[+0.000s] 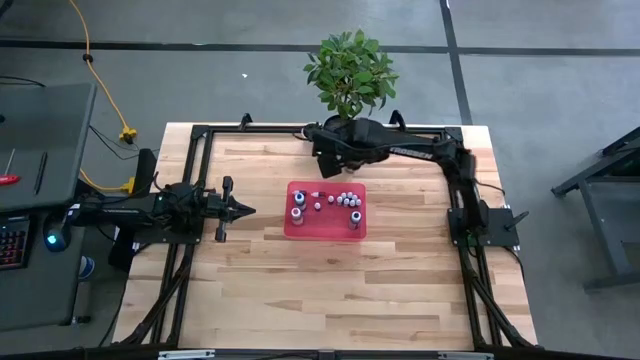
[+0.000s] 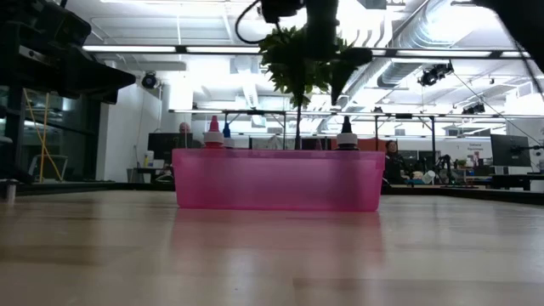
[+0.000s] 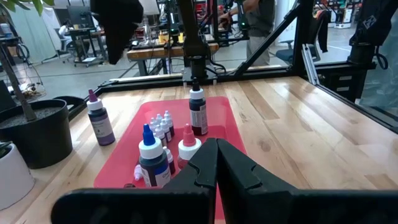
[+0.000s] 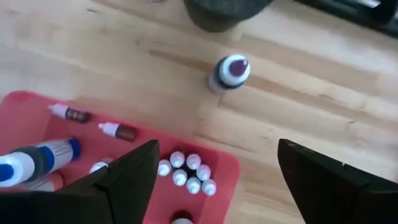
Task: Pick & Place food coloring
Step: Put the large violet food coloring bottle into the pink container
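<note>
The food coloring is a set of small bottles in a red tray (image 1: 325, 228). A dark bottle (image 3: 198, 109) and a blue-tipped one (image 3: 152, 160) stand upright, a cluster of tiny white-capped ones (image 4: 186, 172) stands in a corner, and two (image 4: 118, 131) lie on their sides. One purple-capped bottle (image 4: 230, 71) stands on the wood outside the tray, near the black plant pot (image 3: 37, 130). My right gripper (image 4: 217, 180) hangs open above the tray's far edge, pointing steeply down, nothing between its fingers. My left gripper (image 3: 217, 168) waits shut, left of the tray.
A leafy plant (image 1: 350, 72) in the black pot stands at the table's far edge, right behind my right arm (image 1: 400, 150). A small white pot (image 3: 12, 177) sits beside it. A black frame (image 1: 200, 135) rims the table. Bare wood (image 1: 330, 290) lies nearer than the tray.
</note>
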Robot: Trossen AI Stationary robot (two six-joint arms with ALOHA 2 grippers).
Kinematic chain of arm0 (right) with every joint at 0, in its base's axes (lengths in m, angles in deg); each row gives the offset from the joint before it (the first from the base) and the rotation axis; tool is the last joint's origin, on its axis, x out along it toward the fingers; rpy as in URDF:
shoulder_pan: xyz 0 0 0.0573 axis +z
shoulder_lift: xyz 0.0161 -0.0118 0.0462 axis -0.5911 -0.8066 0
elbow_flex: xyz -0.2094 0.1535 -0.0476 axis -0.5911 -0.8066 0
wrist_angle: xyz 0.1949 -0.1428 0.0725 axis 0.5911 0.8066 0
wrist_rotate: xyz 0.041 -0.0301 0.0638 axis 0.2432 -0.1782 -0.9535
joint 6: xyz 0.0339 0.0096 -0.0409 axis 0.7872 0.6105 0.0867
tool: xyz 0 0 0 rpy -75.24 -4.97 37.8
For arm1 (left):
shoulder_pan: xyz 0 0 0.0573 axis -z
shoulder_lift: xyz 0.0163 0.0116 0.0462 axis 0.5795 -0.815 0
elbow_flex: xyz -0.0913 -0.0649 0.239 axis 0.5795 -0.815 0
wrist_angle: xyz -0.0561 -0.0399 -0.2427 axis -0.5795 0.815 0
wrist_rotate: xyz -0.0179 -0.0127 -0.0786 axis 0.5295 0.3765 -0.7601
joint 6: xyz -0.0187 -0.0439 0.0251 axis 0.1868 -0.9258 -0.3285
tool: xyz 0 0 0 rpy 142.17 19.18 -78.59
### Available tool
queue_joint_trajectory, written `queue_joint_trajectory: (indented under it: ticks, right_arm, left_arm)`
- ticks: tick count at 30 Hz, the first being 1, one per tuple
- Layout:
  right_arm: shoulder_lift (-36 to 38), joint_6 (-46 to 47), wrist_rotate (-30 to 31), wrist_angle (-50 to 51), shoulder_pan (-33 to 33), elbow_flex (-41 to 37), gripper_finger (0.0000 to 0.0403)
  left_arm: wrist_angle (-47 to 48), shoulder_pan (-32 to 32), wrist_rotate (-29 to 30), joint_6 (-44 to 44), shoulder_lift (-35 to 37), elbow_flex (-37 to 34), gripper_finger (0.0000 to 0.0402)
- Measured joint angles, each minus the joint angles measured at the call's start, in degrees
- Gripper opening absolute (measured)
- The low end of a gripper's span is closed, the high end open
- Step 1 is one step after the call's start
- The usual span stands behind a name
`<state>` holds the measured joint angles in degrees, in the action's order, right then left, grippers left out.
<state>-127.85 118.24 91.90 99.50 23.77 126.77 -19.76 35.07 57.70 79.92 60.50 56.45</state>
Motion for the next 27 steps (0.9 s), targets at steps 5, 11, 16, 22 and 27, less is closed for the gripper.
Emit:
queue_joint_trajectory:
  ticks: [5, 11, 16, 22, 27]
  right_arm:
    - [9.01, 1.58, -1.08, -14.84, -0.01, -18.49, 0.0317]
    - [13.23, 0.63, 0.53, -27.36, -1.34, -31.12, 0.0317]
    - [13.10, -1.78, 1.95, -38.66, -2.25, -37.20, 0.0317]
    - [13.10, -1.53, 7.15, -42.37, -2.12, -39.97, 0.0317]
    - [13.10, -2.02, 8.03, -45.00, -2.66, -41.39, 0.0317]
  left_arm:
    - [0.00, -0.02, 0.00, -0.01, 0.00, 0.00, 0.0000]
    - [0.00, -0.02, 0.00, 0.00, 0.01, 0.00, 0.0000]
    - [0.00, -0.02, 0.00, -0.01, 0.00, 0.00, 0.0000]
    - [0.00, 0.00, 0.00, -0.01, 0.01, 0.00, 0.0000]
    - [0.00, 0.00, 0.00, -0.01, 0.02, 0.00, 0.0000]
